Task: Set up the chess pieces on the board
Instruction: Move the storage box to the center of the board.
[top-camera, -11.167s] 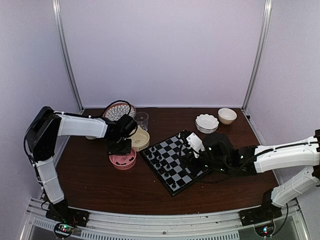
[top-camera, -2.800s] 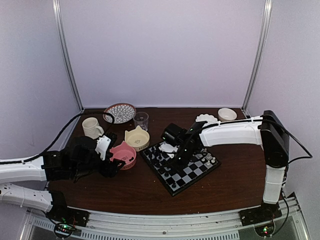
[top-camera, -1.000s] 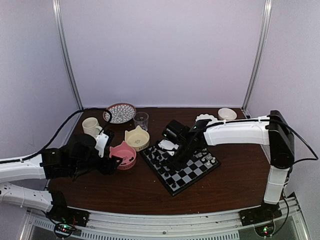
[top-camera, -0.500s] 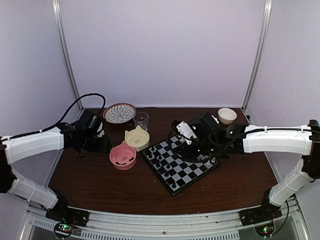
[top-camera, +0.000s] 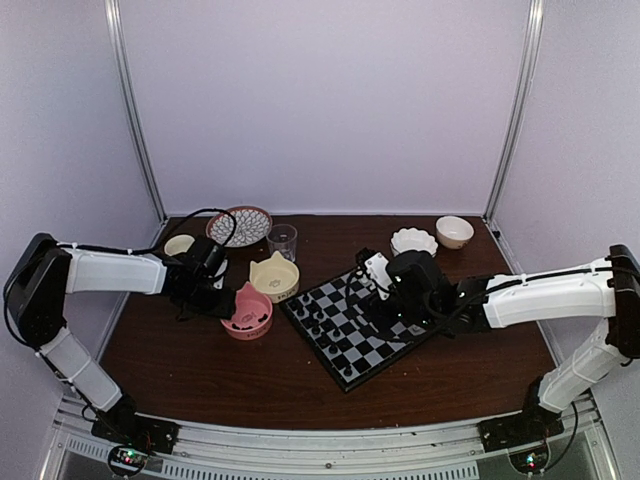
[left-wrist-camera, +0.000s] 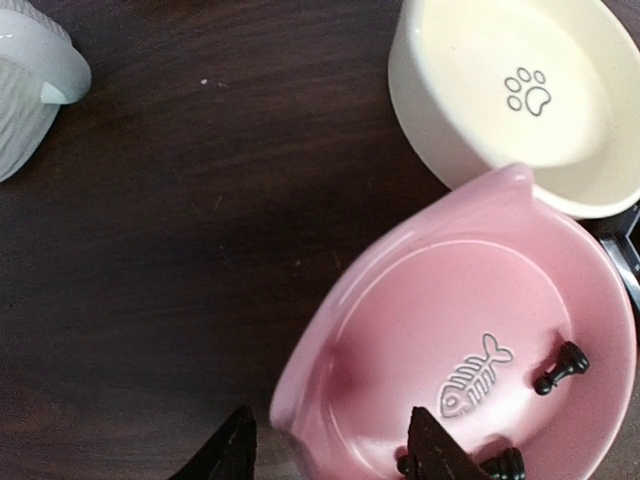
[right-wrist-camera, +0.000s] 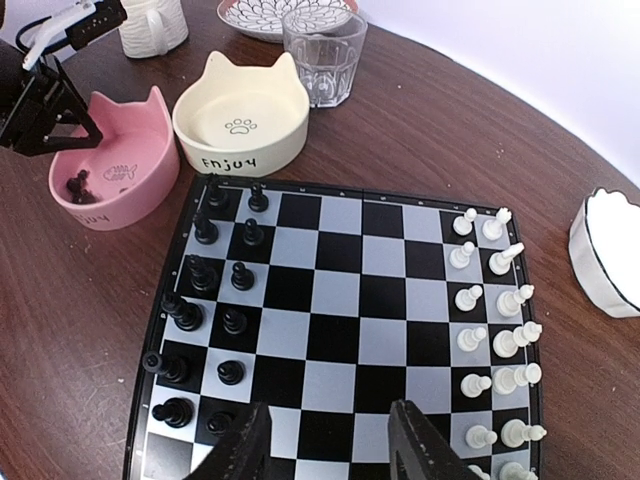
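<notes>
Right gripper: the right gripper hovers at the bottom of its wrist view, over the board's lower edge, fingers apart with nothing between them.
Board: the board lies flat mid-frame in the top view, turned cornerwise, one corner toward the bottom edge.
Pieces: the chess pieces stand upright in two columns along its left side, white chessmen along its right.
Pink bowl: the pink bowl holds a fallen piece, long axis running lower left to upper right.
Left gripper: the left gripper is spread astride the bowl's rim, grasping nothing.
Cream bowl: the cream bowl sits just beside it, upper right.
Change: a moment ago the left gripper was already by the pink bowl; now it is still there.
</notes>
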